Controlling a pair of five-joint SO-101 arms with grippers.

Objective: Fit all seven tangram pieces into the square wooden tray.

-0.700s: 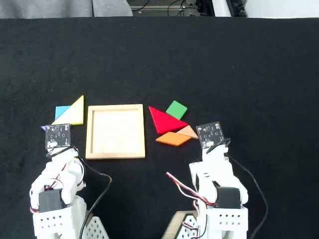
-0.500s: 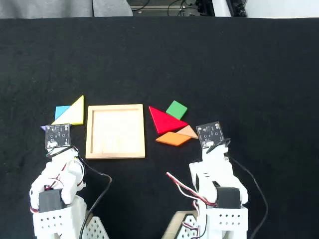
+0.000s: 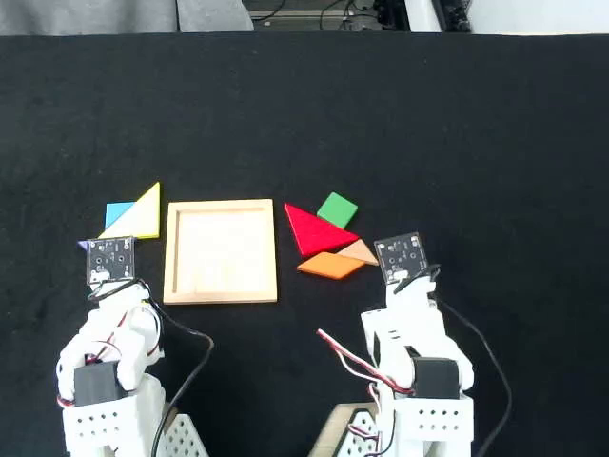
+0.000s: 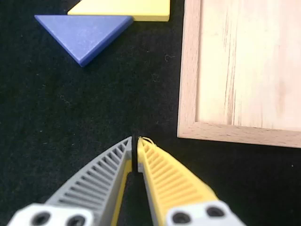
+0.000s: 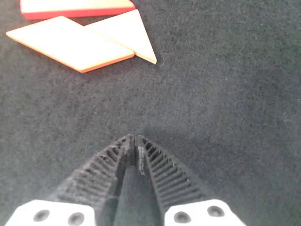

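Now both my arms sit folded at the table's [image 3: 381, 114] near edge, with my left gripper [image 4: 136, 141] and right gripper [image 5: 135, 141] pinched shut on nothing. One tray [image 3: 221, 204] lies mid-table, with three pieces [image 3: 143, 219] off its left edge and four pieces [image 3: 314, 231] off its right.

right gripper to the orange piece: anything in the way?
Nothing visible. Bare black cloth lies between the right gripper, fingers shut, and the orange piece. The pale triangle touches the orange piece along one edge but sits off that line.
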